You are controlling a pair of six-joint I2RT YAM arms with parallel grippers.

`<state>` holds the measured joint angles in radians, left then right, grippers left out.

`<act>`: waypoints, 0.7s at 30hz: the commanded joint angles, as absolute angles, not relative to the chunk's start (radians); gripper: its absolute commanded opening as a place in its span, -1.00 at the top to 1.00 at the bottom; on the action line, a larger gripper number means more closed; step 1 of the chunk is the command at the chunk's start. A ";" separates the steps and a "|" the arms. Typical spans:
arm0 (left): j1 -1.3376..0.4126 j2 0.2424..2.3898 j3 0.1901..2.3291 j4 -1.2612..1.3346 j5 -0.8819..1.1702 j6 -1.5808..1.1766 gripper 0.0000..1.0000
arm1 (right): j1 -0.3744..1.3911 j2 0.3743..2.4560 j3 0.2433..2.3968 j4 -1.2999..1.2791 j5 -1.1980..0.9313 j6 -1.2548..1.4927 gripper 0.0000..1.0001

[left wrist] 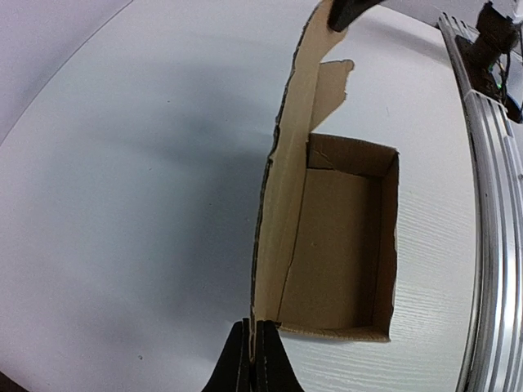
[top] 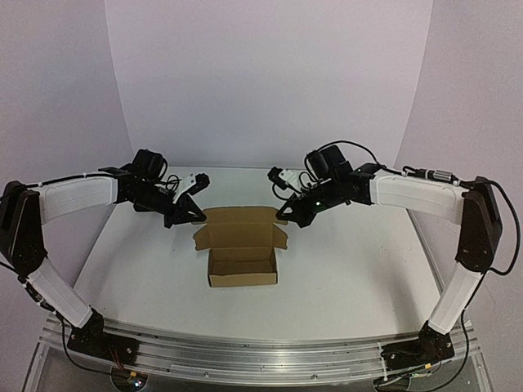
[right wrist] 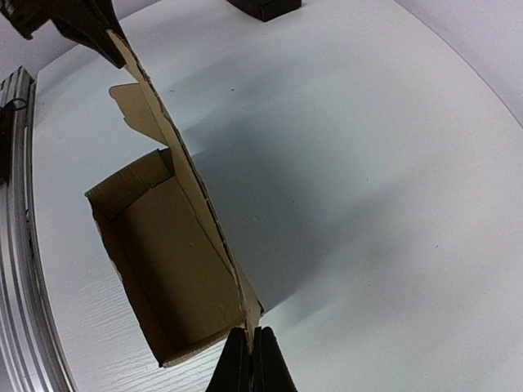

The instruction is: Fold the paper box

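Fingers: left fingers [left wrist: 237, 369] are pressed together on one free corner of the lid [left wrist: 282, 204], and right fingers [right wrist: 237, 369] are pinched the same way on the other free corner. Neither pair holds anything else. The lid stands roughly upright off the back wall of the box [top: 242, 278]. The box sits open side up mid-bench [top: 351, 286], about halfway between the left and right edges.

My read: a matched two-corner pinch stops the thin card twisting and lets both arms swing the lid forward over the tray together. Side tabs [top: 201, 237] splay outward and aren't tucked, so closing isn't done.

Hard to see: the exact pad contact is cut off at the bottom of both wrist views. A black block [right wrist: 263, 6] is cropped by the top of the right wrist view, and I can't place it in the top view.
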<state>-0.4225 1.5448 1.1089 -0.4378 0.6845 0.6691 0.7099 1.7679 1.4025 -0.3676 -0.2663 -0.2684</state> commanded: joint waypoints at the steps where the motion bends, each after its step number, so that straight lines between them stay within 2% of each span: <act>1: -0.448 1.543 1.199 -0.384 0.540 0.380 1.00 | 0.767 1.746 1.429 -0.363 -0.089 -0.065 1.00; 8: -0.492 1.535 1.267 -0.464 0.308 -0.095 1.00 | 0.970 1.769 1.441 -0.362 0.405 0.453 1.00; 12: -0.540 1.530 1.262 -0.493 0.241 -0.335 1.00 | 1.059 1.807 1.465 -0.349 0.589 0.678 1.00; 21: -0.693 1.559 1.270 -0.483 0.131 -0.500 1.00 | 1.184 1.937 1.611 -0.346 0.945 0.957 1.00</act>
<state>-0.6180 1.5459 1.2114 -0.5214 0.0974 -0.3523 1.1342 1.8893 1.5209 -0.4365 0.7648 0.7457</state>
